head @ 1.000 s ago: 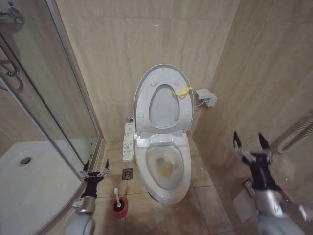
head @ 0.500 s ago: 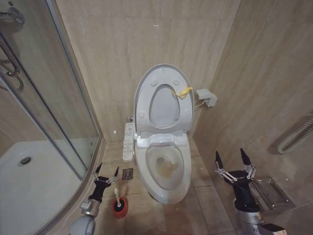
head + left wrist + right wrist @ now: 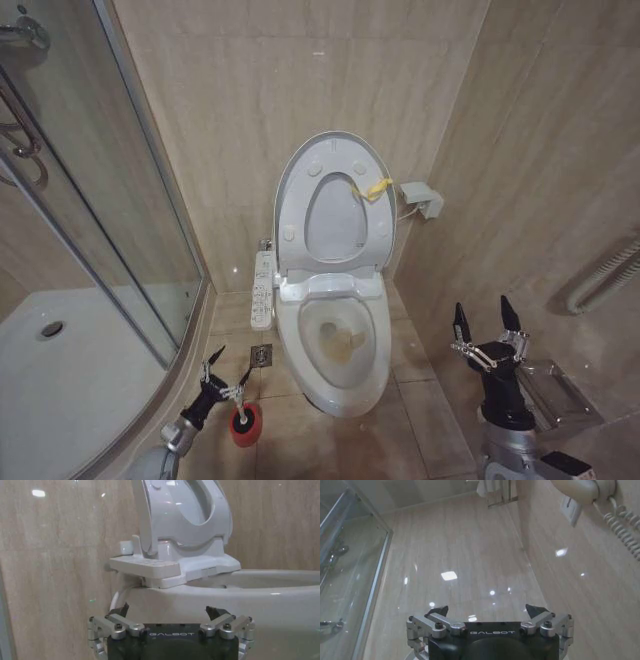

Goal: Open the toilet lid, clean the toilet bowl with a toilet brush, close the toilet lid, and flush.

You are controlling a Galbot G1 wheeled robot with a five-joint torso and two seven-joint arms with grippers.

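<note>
My toilet lid [image 3: 335, 205] is white, with a small yellow tag [image 3: 376, 187] on its edge. The toilet bowl [image 3: 340, 345] is white too, with a yellow-brown stain inside. The toilet brush [image 3: 243, 420] has a thin white stick in a round red holder. My left gripper [image 3: 228, 368] and my right gripper [image 3: 487, 324] are black and silver. The walls [image 3: 240, 90] are beige with faint stripes, and the floor tiles [image 3: 300, 440] are beige too.
</note>
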